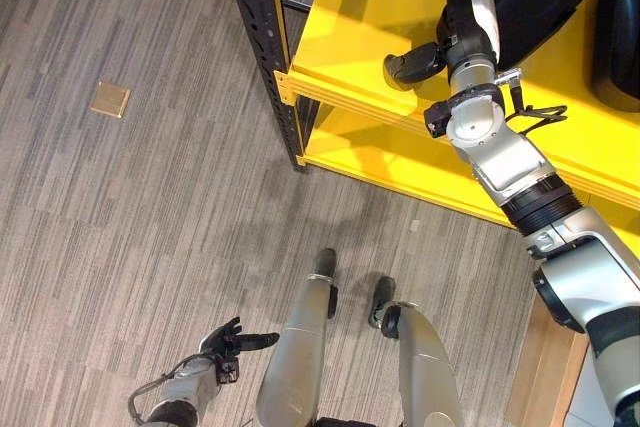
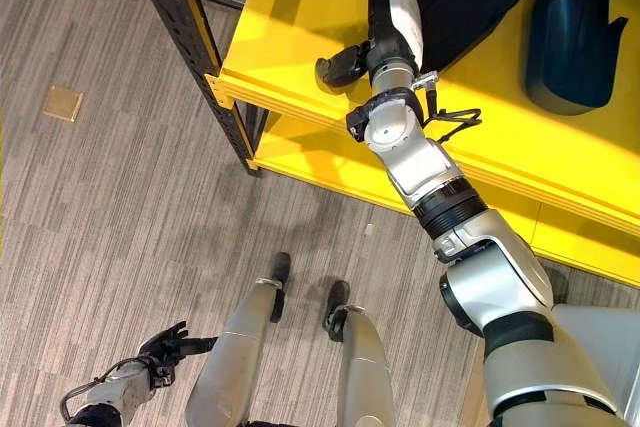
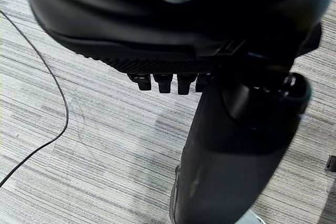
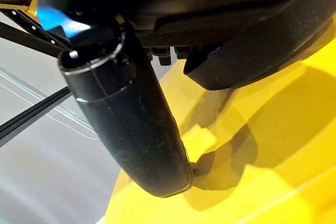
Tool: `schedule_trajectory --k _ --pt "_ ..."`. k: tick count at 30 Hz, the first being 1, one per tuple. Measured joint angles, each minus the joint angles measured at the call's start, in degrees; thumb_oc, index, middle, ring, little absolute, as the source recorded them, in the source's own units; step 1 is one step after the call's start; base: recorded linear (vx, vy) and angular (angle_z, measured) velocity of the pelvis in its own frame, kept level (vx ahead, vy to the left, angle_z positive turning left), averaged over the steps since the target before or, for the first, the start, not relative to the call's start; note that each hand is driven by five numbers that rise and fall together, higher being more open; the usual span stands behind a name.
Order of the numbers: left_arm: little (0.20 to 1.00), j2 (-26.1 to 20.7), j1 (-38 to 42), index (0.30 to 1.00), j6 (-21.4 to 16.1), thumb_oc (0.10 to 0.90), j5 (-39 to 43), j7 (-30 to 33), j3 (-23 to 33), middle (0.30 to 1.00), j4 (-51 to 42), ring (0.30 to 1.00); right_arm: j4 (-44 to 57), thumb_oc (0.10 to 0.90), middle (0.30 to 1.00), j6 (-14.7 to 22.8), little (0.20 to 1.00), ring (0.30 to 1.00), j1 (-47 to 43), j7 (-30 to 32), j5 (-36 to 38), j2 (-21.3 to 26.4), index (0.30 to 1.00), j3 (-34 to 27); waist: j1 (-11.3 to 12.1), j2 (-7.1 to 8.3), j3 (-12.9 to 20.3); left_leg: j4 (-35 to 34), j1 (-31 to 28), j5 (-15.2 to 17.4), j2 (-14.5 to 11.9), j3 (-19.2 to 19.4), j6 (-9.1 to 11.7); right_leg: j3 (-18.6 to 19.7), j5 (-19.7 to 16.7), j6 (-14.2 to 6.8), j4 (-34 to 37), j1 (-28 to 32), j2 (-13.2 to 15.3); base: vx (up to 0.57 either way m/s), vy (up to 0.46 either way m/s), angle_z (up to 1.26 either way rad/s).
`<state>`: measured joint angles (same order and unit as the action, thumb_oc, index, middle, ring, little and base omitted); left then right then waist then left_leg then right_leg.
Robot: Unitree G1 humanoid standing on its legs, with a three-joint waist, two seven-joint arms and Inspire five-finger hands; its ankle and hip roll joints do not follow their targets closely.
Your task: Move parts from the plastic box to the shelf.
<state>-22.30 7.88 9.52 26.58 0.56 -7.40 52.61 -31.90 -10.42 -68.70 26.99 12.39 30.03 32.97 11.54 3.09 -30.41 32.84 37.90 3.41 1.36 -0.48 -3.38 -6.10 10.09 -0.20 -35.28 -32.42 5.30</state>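
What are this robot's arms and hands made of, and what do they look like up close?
The right arm is a chain of rounded silver-grey shells with black ribbed rings at the joints, and thin black cables loop by the wrist. The right hand is dark, with a white cover on one side. The left hand is dark too, on a silver-grey forearm. In the wrist views the hands look like smooth black plastic.
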Motion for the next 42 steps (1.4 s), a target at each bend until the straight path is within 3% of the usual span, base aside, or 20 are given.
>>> schedule_trajectory --k 6,21,32,39,42 --pt "1.000 -0.01 -0.01 1.000 -0.05 0.900 -0.06 0.00 0.71 1.000 0.31 1.000 0.00 0.900 1.000 0.46 1.000 1.000 0.00 -2.00 -0.05 0.51 1.000 -0.01 0.00 0.00 0.00 0.15 0.03 0.12 0.05 0.00 -0.14 0.00 0.01 0.00 -0.26 -0.05 0.04 0.00 0.000 0.00" --pt "1.000 0.00 -0.05 1.000 -0.15 0.900 -1.10 -1.21 1.31 1.000 0.90 1.000 4.95 0.900 1.000 1.34 1.000 1.000 0.02 -9.86 -10.27 0.30 1.000 4.74 0.14 -0.03 -0.02 0.37 0.88 -0.08 0.27 -0.72 0.22 -0.57 0.29 0.03 -1.39 -0.99 0.20 0.00 -0.013 0.02" --pt "1.000 0.02 0.14 1.000 -1.25 0.900 -2.50 -1.10 2.06 1.000 0.93 1.000 4.24 0.900 1.000 0.09 1.000 1.000 0.34 -5.23 -12.26 -0.60 1.000 5.85 1.35 -0.05 -0.03 0.30 0.62 -0.31 0.25 -1.04 0.62 -0.74 0.40 0.07 -1.77 -0.86 0.15 0.00 -0.004 0.00" --pt "1.000 -0.08 0.16 1.000 -3.36 0.900 -2.16 -0.70 1.96 1.000 -0.31 1.000 -0.20 0.900 1.000 1.28 1.000 1.000 0.08 2.09 -11.85 -0.15 1.000 3.28 1.89 -0.03 -0.02 0.26 0.11 -0.27 0.40 -1.35 0.57 -1.10 0.61 -0.29 -1.17 0.00 0.24 0.00 -0.003 0.02" --pt "1.000 -0.13 0.15 1.000 -3.45 0.900 -2.05 1.26 1.92 1.000 -1.45 1.000 -1.40 0.900 1.000 1.26 1.000 1.000 0.04 2.63 -17.05 1.58 1.000 3.27 2.17 -0.03 -0.01 0.33 0.13 -0.15 0.74 -1.27 0.38 -1.04 0.63 -0.33 -1.18 0.05 0.55 0.00 0.000 0.00"
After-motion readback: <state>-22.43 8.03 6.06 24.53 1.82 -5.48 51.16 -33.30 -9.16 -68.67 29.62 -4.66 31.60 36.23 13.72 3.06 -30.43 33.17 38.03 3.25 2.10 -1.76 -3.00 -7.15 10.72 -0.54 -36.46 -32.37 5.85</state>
